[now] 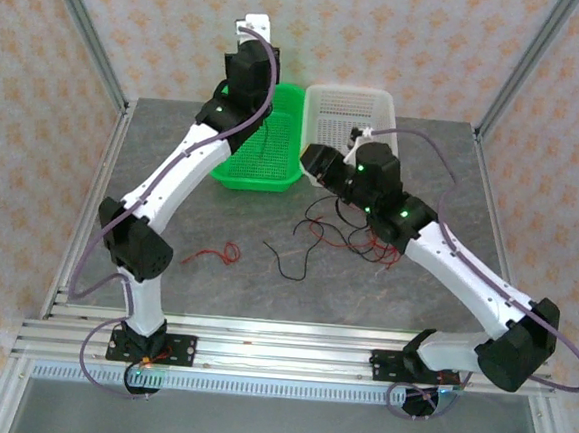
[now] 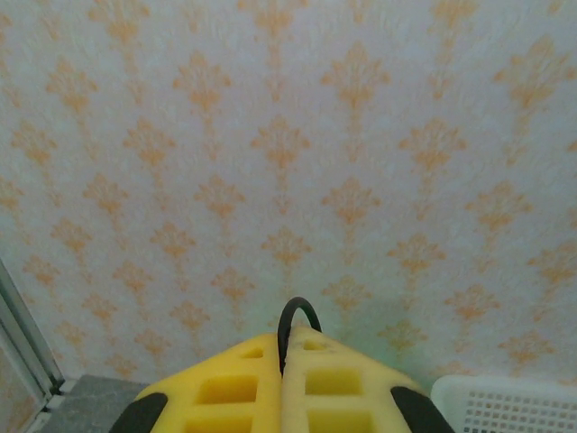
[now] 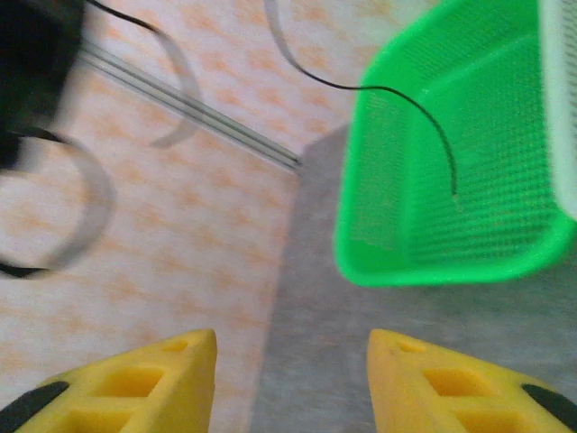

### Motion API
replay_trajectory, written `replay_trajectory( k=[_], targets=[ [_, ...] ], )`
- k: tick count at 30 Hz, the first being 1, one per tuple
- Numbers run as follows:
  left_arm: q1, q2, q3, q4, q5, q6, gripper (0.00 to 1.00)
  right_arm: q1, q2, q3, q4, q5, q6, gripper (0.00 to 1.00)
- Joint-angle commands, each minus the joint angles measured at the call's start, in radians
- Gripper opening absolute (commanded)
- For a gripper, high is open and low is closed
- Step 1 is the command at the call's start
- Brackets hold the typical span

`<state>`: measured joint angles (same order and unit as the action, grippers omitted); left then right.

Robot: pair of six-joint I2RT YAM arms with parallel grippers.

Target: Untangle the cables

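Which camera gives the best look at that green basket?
The top external view: the green basket appears sharp, beside the white basket, though the left arm covers its left edge. The right wrist view shows it closer but blurred and cropped.

Green basket (image 1: 262, 182) is presenting as glossy perforated plastic; white basket (image 1: 352, 90) is reading likewise, duller. Table (image 1: 213, 301) is showing matt mottled grey, possibly stone-effect laminate. Yellow fingers (image 2: 185, 406) are looking matt, moulded. Black cable (image 2: 297, 311) is appearing smooth-sheathed.
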<state>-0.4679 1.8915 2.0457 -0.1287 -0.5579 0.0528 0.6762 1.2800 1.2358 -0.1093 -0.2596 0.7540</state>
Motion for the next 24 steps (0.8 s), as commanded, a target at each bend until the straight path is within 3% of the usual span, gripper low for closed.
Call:
replay_trajectory(
  k=[1, 6, 12, 21, 24],
  targets=[
    [0.008, 0.033, 0.031, 0.083, 0.007, -0.030, 0.00, 0.002, -0.053, 0.121, -0.001, -0.003, 0.077, 0.52],
    [0.020, 0.126, 0.028, 0.068, 0.011, -0.075, 0.00, -0.010, -0.094, 0.116, 0.040, 0.057, 0.060, 0.63],
    [0.022, 0.179, -0.065, 0.096, 0.045, -0.158, 0.00, -0.048, -0.131, 0.077, 0.102, -0.005, 0.056, 0.65],
    [0.030, 0.186, -0.252, 0.137, 0.119, -0.255, 0.00, -0.058, -0.028, 0.062, 0.228, -0.178, 0.150, 0.64],
    [0.036, 0.188, -0.282, 0.117, 0.168, -0.281, 0.00, -0.059, -0.003, 0.054, 0.173, -0.128, 0.112, 0.63]
  ],
)
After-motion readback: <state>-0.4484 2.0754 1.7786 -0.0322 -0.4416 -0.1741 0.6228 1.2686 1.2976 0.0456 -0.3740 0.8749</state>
